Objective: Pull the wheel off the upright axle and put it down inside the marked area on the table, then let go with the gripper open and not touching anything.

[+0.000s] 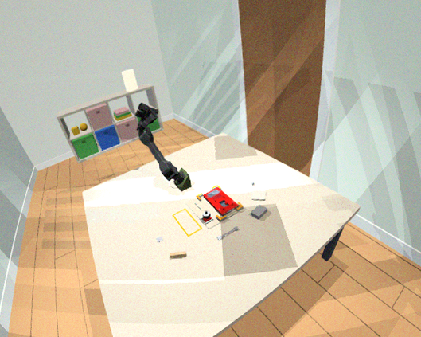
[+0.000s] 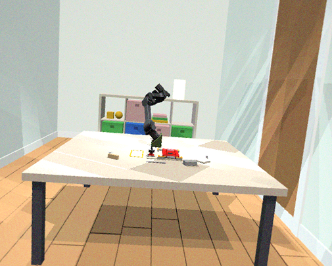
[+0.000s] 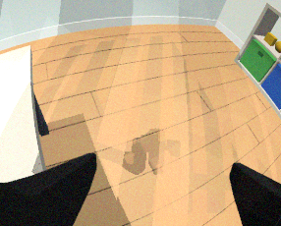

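in the top view, the black arm (image 1: 155, 149) (image 2: 148, 114) rises from a dark green base (image 1: 187, 184) (image 2: 158, 142) on the pale table (image 1: 162, 303) (image 2: 78, 162) (image 3: 12, 103) and leans out toward the shelf unit (image 1: 105, 99) (image 2: 183, 101) (image 3: 237, 62). the small dark wheel (image 1: 208, 213) (image 2: 151, 151) sits at the upright axle, beside the red car body (image 1: 222, 200) (image 2: 170, 153); the yellow-outlined area (image 1: 180, 226) (image 2: 137, 157) lies near it, with the wheel outside the outline. a wrench (image 1: 229, 233) (image 2: 156, 162), a grey block (image 1: 259, 211) (image 2: 190, 162) and a tan block (image 1: 177, 255) (image 2: 113, 155) lie around them.

in the exterior view, the arm stands tall with its gripper (image 3: 165, 167) end held high, well apart from the wheel, which is up on the axle between the outline and the car body.

in the wrist view, the two black fingers stand wide open with nothing between them; past them show the wood floor (image 3: 162, 98), a table edge and part of the shelf unit.
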